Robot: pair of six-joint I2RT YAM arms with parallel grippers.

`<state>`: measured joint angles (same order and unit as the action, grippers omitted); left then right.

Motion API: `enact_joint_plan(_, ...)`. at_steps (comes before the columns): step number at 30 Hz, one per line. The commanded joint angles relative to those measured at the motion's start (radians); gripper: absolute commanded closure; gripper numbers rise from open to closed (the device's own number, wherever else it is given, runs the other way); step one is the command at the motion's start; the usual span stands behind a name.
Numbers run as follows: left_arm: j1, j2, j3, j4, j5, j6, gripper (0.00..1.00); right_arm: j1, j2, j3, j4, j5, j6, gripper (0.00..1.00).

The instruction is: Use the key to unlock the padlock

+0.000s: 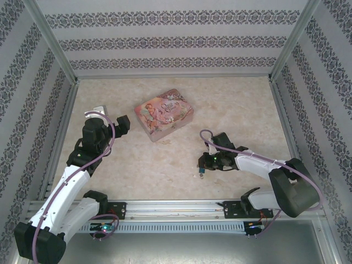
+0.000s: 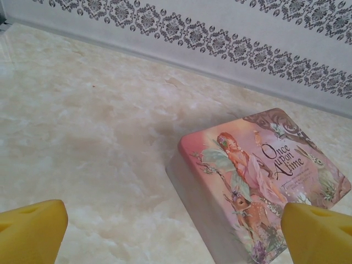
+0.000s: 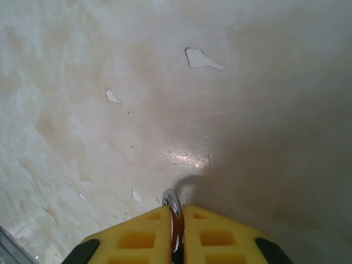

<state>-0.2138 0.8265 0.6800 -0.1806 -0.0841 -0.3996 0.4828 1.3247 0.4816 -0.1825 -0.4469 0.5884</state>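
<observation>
Right wrist cam: right gripper (image 3: 175,220) has its jaws pressed together on the shackle (image 3: 172,202). It's a thin silvery loop, edge-on btw the yellow pads (image 3: 154,223), w/ the bend poking just past the tips over the table (image 3: 247,110).

Top cam: the padlock (image 1: 202,172) shows as a small blue body just near-left of that gripper's tips, right of centre, close to the table's near edge. Can't tell if the body touches the surface or hangs just off it. Long axis prob. runs from the pinched shackle down and toward the near side, but which way the keyhole end faces is too small to read.

Left gripper (image 2: 176,236): yellow fingers (image 2: 33,231) wide apart, nothing btw them, aimed at the pink tin (image 2: 258,181). It sits far-left, well apart from the padlock, w/ the tin lying far of the line btw the two grippers.

Judgement: the right arm is nearer and already has the lock. So the free left arm would have to come in from the left, to the key already in the body.
</observation>
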Motion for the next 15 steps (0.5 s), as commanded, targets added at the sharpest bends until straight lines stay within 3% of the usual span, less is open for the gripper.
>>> enact_joint_plan(1, 0.013, 0.003, 0.011, -0.033, -0.027, 0.031, 0.01, 0.010, -0.003, 0.018, -0.013, -0.006, -0.024, 0.84)
enact_joint_plan(8, 0.013, 0.018, 0.036, -0.043, -0.064, 0.056, 0.01, 0.000, -0.082, 0.047, -0.061, 0.038, -0.037, 0.77)
enact_joint_plan(15, 0.019, 0.016, 0.036, -0.041, -0.132, 0.060, 0.01, -0.058, -0.261, 0.090, -0.149, 0.145, -0.090, 0.68)
